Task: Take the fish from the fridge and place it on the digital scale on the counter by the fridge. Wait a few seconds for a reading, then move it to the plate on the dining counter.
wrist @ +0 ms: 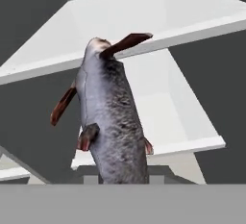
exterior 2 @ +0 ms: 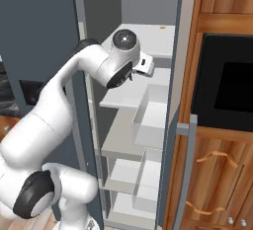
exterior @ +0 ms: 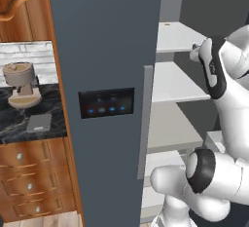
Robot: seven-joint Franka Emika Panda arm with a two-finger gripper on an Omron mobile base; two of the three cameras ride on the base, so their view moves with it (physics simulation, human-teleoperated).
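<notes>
The fish (wrist: 111,117), dark grey with reddish-brown fins, stands up from the bottom of the hand view, close to the camera and off the white shelves (wrist: 158,21) behind it. My gripper (exterior 2: 147,66) is inside the open fridge (exterior: 102,50) at upper-shelf height, shut on the fish; its fingertips show on either side of the fish's body. The hand also shows at the fridge opening as the gripper (exterior: 196,53) in the left base view. The digital scale (exterior: 39,122), a flat grey slab, lies on the narrow marble counter (exterior: 12,126) left of the fridge.
A tan coffee machine (exterior: 22,85) stands behind the scale. Wooden drawers (exterior: 29,172) with silver knobs sit under the counter. The fridge door with its dark panel (exterior: 106,103) stands between arm and counter. A black oven (exterior 2: 230,91) is set in wooden cabinets to the right.
</notes>
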